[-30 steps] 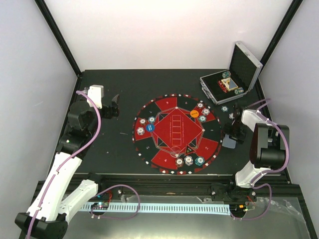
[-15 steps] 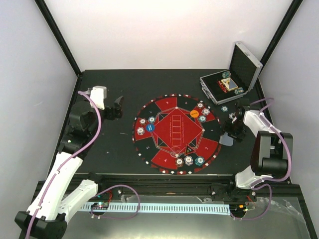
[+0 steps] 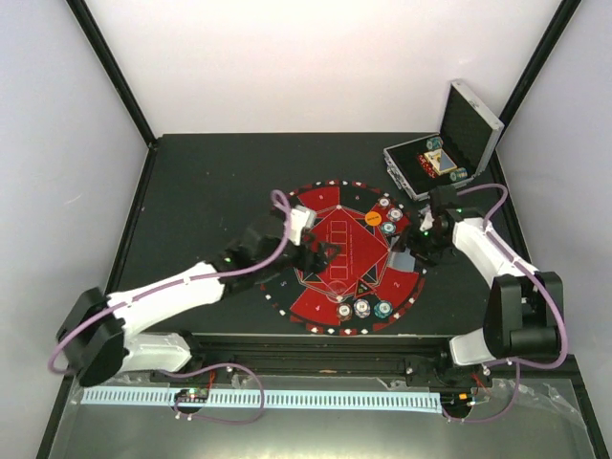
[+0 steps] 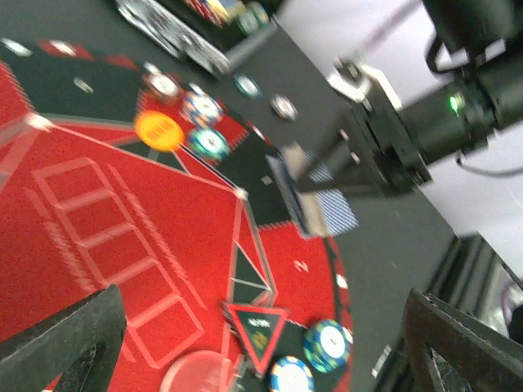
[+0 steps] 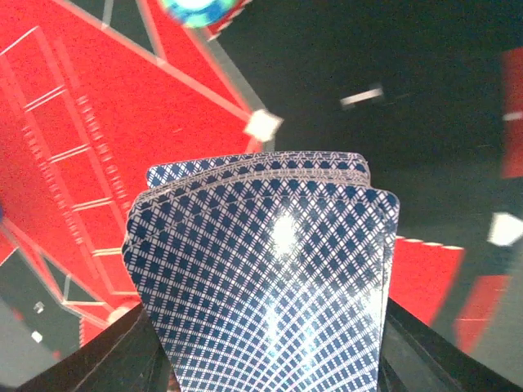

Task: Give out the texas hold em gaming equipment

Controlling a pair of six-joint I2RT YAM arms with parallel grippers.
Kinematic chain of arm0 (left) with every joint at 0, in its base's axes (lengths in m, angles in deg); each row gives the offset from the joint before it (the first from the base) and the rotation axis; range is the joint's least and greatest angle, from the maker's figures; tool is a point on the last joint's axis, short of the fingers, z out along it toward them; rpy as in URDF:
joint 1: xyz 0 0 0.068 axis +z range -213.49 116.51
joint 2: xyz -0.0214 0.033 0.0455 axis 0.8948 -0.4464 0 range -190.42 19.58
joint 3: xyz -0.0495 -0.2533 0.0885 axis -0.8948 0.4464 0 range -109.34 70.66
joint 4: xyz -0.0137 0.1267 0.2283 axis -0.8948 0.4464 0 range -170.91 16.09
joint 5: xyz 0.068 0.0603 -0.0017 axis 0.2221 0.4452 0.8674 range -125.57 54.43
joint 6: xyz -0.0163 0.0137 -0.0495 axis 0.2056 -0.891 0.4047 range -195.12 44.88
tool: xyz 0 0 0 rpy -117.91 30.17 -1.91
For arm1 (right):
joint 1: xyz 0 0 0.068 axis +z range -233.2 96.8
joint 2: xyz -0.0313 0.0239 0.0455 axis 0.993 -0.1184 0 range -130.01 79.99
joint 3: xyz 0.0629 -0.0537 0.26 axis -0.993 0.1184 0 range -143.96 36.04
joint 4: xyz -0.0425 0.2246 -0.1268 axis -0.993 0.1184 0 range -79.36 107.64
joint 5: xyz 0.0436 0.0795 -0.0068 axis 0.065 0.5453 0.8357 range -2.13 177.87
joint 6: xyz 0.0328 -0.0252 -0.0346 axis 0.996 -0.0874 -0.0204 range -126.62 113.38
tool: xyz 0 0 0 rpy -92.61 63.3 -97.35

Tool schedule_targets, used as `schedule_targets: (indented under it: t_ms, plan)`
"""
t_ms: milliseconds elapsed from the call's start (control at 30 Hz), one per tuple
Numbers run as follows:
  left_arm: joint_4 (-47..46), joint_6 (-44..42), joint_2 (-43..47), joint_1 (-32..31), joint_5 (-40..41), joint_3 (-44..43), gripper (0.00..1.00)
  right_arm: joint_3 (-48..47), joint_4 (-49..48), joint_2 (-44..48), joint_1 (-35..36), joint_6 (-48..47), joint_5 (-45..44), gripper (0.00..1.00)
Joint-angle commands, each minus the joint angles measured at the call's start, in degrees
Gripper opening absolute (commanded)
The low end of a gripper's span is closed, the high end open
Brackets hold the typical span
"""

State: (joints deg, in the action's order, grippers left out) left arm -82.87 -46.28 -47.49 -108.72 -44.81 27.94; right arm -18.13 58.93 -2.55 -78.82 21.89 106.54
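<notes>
The left fingers (image 3: 328, 251) are hovering over the red centre of the round mat (image 3: 311, 304), standing wide apart with nothing between them. The right fingers (image 3: 421, 244) are hanging over the mat's right edge and gripping a stack of playing cards (image 5: 270, 302) — the cross-hatched blue backs are fanning slightly and filling the right wrist view. On the mat, an orange marker disc (image 4: 159, 131) is lying just beside a cluster of poker chips (image 4: 204, 122) on the far right side. A black triangle marker (image 4: 257, 327) is sitting near the front edge, close against a few more chips. The silver case (image 3: 449, 153) is standing open at the far right corner of the bench (image 3: 191, 191) — some chips are lying inside it.
</notes>
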Motion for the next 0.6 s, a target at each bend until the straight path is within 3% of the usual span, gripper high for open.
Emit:
schedule_targets:
  t_ms: [0, 133, 400, 567]
  plan:
    - [-9.71, 3.93, -7.61, -5.56, -2.38, -3.86, 0.94, 0.34, -5.34, 2.24, 4.44, 6.49, 6.27, 0.49]
    - [-14.49, 6.26, -15.23, -6.28, -8.73, -4.72, 0.94, 0.47, -7.46, 3.19, 8.02, 9.43, 8.21, 0.49]
    - [-17.64, 8.76, -24.08, -6.88, -13.85, -8.04, 0.96, -0.71, -9.97, 4.49, 11.76, 12.39, 10.64, 0.50]
    - [-17.52, 10.38, -27.25, -6.82, -12.23, -9.49, 0.92, -1.34, -10.35, 5.00, 12.87, 13.40, 11.46, 0.50]
